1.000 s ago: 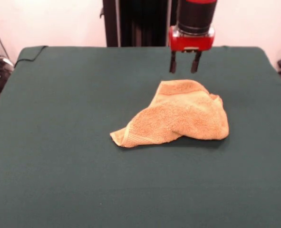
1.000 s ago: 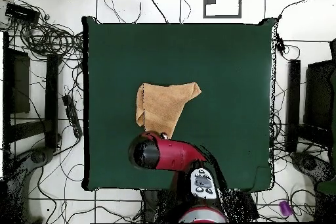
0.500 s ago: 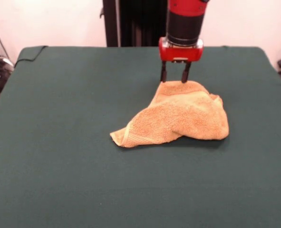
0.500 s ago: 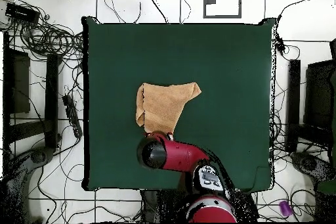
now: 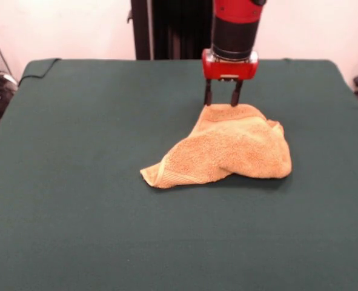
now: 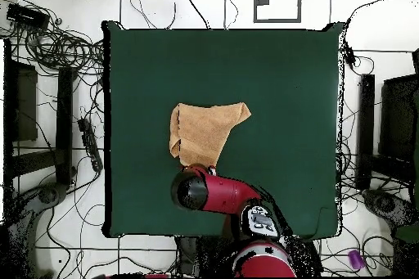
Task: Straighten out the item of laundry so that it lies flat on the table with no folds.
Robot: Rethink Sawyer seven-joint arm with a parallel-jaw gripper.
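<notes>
The gripper [image 5: 220, 99] is hanging with its two fingers spread apart and holding nothing, its tips sitting right at the far edge of the towel [image 5: 227, 147]. The towel is lying crumpled and folded over itself just in front of the gripper, near the middle of the green table [image 5: 76, 182].

Towel [image 5: 227, 145] bunched near table [image 5: 76, 182] centre; gripper [image 5: 220, 100] at its far edge, jaws apart.

Gripper [image 5: 220, 99]: having dropped and shifted sideways, now holding its spread fingertips at the towel's [image 5: 227, 148] far edge.
</notes>
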